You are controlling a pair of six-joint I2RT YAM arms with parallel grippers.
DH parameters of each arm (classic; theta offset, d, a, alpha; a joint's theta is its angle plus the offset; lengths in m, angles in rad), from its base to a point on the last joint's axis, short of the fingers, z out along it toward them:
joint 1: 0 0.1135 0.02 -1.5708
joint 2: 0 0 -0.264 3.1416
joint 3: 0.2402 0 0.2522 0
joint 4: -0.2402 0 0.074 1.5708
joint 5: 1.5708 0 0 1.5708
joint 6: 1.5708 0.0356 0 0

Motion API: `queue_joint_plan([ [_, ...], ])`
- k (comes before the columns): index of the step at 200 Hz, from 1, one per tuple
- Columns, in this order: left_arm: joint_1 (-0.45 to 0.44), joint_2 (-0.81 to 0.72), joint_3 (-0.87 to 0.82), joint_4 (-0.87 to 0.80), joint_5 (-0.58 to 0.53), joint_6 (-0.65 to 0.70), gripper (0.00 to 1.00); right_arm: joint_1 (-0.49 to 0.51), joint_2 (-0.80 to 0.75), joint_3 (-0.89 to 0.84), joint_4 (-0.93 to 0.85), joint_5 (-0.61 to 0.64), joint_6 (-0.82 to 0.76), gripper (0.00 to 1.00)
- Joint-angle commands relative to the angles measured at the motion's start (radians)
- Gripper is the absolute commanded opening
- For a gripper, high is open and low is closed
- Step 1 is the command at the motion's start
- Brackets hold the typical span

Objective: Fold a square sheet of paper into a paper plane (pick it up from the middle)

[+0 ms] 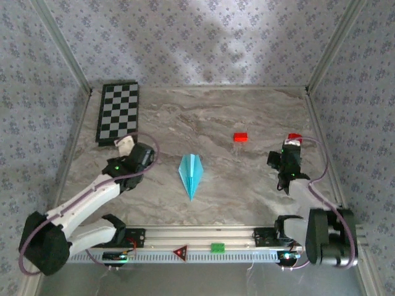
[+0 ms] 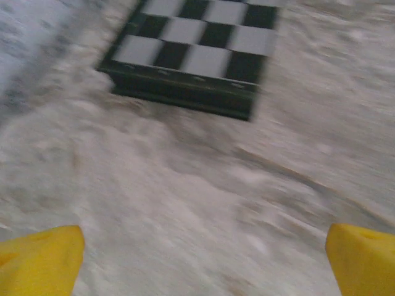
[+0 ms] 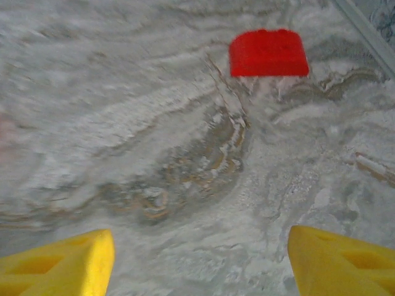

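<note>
Folded paper plane point(image 1: 191, 174) flat on desk point(image 1: 247, 185). Open, empty: left tool point(image 2: 200, 265), right tool point(image 3: 197, 265), both well apart from it. Folding looks done; next, park arms.

The left arm point(image 1: 83, 206) and right arm point(image 1: 300, 194) have white links, black joints and mauve cables point(image 1: 156, 150). A green light point(image 1: 114, 166) glows on the left wrist. The left end effector point(image 2: 203, 262) and right end effector point(image 3: 200, 265) have yellow wedge fingers point(image 2: 40, 262).

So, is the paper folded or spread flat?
Folded: the paper plane is a narrow pointed dart with a centre crease, tip toward the near edge.
</note>
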Motion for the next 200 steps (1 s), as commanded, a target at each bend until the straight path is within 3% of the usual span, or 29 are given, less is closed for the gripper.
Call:
queue_joint_plan([
  [1,0.135,-0.044,-0.101,0.336,-0.008,0.331,1.0,-0.009,0.122,0.053,0.271,-0.049,-0.104,0.77],
  [11,0.215,-0.027,-0.147,0.477,0.057,0.395,1.0,-0.009,0.185,0.094,0.283,-0.077,-0.112,0.77],
  [20,0.293,-0.001,-0.134,0.491,0.168,0.415,1.0,-0.014,0.224,0.107,0.327,-0.137,-0.122,0.77],
  [28,0.33,0.037,-0.134,0.542,0.197,0.44,1.0,-0.02,0.258,0.097,0.424,-0.17,-0.142,0.77],
  [44,0.367,0.129,-0.145,0.669,0.218,0.486,1.0,-0.02,0.338,0.116,0.458,-0.233,-0.158,0.76],
  [56,0.386,0.207,-0.164,0.78,0.271,0.522,1.0,-0.024,0.314,0.084,0.474,-0.237,-0.164,0.76],
  [77,0.394,0.317,-0.181,0.917,0.352,0.556,1.0,-0.012,0.371,-0.06,0.807,-0.256,-0.153,0.79],
  [91,0.402,0.335,-0.171,0.936,0.427,0.575,1.0,-0.014,0.341,-0.055,0.751,-0.221,-0.172,0.81],
  [96,0.406,0.342,-0.189,0.992,0.467,0.591,1.0,-0.013,0.354,-0.045,0.754,-0.206,-0.166,0.97],
  [99,0.409,0.345,-0.197,1.022,0.483,0.6,1.0,-0.012,0.36,-0.035,0.749,-0.187,-0.161,1.0],
  [112,0.426,0.359,-0.205,1.071,0.532,0.621,1.0,-0.006,0.35,0.011,0.64,-0.128,-0.147,1.0],
  [158,0.466,0.414,-0.127,0.985,0.614,0.625,0.98,0.01,0.356,0.004,0.667,-0.093,-0.155,1.0],
  [181,0.477,0.487,-0.19,1.192,0.577,0.614,0.99,0.027,0.357,-0.004,0.685,-0.056,-0.163,1.0],
  [191,0.512,0.497,-0.195,1.183,0.631,0.585,0.99,0.027,0.358,-0.003,0.685,-0.057,-0.163,1.0],
  [200,0.52,0.548,-0.226,1.316,0.63,0.587,0.99,0.027,0.358,-0.002,0.683,-0.057,-0.163,1.0],
])
